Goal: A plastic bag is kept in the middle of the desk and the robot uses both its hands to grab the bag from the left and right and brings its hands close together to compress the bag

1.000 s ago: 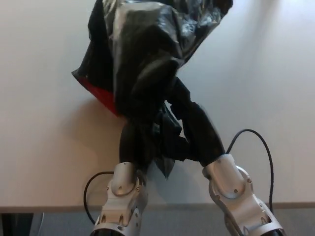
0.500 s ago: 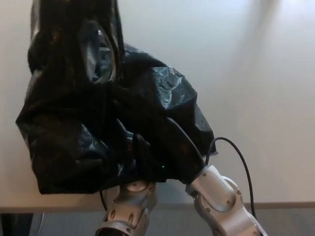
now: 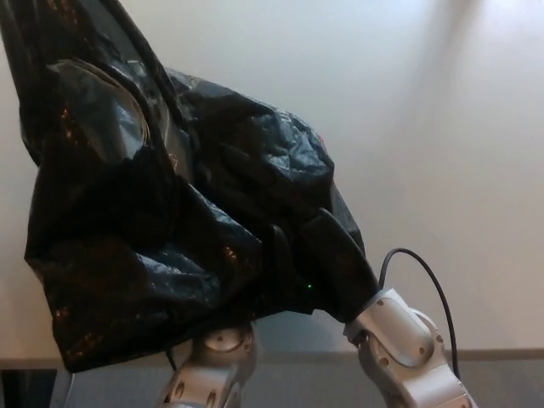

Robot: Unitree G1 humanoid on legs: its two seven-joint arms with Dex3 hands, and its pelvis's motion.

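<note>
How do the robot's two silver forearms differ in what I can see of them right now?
The right forearm shows more: its silver casing stands clear of the black plastic bag, with a black cable looping beside it. The left forearm sits lower in the picture and is partly covered by the bag's hanging edge. The right one leans in from the lower right; the left one rises more nearly straight up. The left vanishes behind the bag, so only the right hand shows.

Pale desk (image 3: 442, 127), black plastic bag (image 3: 170, 238) over it
</note>
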